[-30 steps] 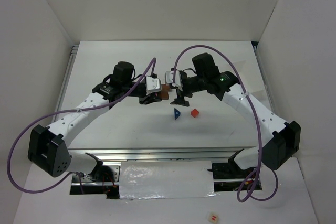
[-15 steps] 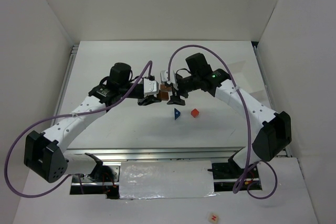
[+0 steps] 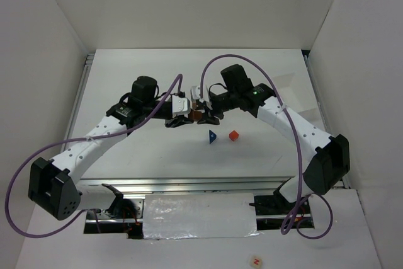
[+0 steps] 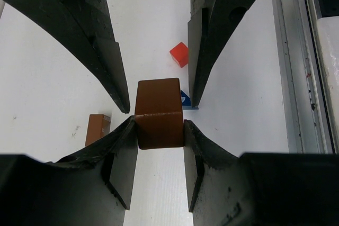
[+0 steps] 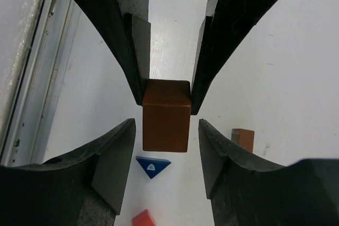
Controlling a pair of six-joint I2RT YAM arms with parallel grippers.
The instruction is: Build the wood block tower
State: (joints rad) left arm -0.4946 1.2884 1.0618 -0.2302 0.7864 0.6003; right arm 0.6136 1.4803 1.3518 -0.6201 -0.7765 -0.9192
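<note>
Where the top view shows only two arms reaching inward, claws meeting nose to nose over the surface [image 3: 145,149], the wrist views resolve the grip. The left claw [image 4: 159,133] is clenched on a brown block [image 4: 159,110]. The right claw [image 5: 165,130] straddles the same block, its fingers clear of both sides. Beneath and beside the claws lie a blue wedge [image 5: 153,165], a red cube [image 4: 179,54] and a second brown block [image 4: 98,128].

Nose to nose: left gripper [image 4: 160,130] clamps a brown rectangular wooden block [image 4: 159,110], right gripper [image 5: 166,130] straddles it, jaws not touching.
</note>
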